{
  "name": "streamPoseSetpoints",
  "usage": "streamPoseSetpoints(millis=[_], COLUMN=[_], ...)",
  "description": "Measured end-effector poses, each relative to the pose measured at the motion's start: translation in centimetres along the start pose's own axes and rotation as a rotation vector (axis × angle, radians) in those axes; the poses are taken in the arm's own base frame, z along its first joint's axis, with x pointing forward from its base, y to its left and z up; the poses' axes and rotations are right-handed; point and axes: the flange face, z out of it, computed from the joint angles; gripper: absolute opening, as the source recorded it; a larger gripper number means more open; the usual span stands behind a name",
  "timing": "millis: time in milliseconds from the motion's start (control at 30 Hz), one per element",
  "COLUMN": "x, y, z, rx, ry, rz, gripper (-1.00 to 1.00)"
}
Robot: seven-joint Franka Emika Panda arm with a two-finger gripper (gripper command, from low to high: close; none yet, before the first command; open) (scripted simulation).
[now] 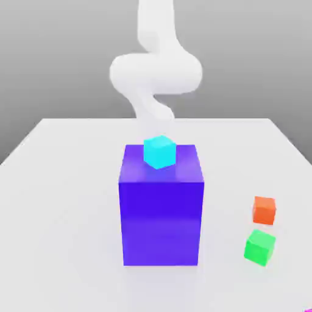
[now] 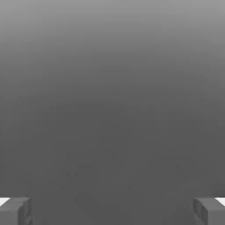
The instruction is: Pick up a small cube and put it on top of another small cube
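Its claw (image 2: 112, 212) open and empty before any pickup, a robot must next reach toward a magenta cube (image 1: 309, 310) near the bench's (image 1: 67, 213) edge nearest the exterior view's camera.

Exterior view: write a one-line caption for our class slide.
A cyan cube tops a large blue block, with orange and green cubes on the exterior view's right.

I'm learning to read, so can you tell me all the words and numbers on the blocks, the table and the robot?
There are none: I see no words or numbers on the big blue block, the cyan cube, the orange cube, the green cube, the white table or the robot arm.
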Motion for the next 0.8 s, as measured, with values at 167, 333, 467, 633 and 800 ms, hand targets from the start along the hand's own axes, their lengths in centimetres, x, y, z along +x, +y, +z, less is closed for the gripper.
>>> streamPoseSetpoints(millis=[167,333,467,633,800], x=[-1.6,-4.5,-7.8,-13.3,-19.2], y=[-3.1,-5.5,-6.8,-7.9,-7.6], z=[7.7,15.4,21.4,28.7,35.6], rx=[-0.073,-0.14,-0.193,-0.254,-0.32], ry=[-0.086,-0.17,-0.237,-0.326,-0.41], rz=[-0.033,-0.069,-0.099,-0.146,-0.179], gripper=[0.0,0.0,0.0,0.0,0.0])
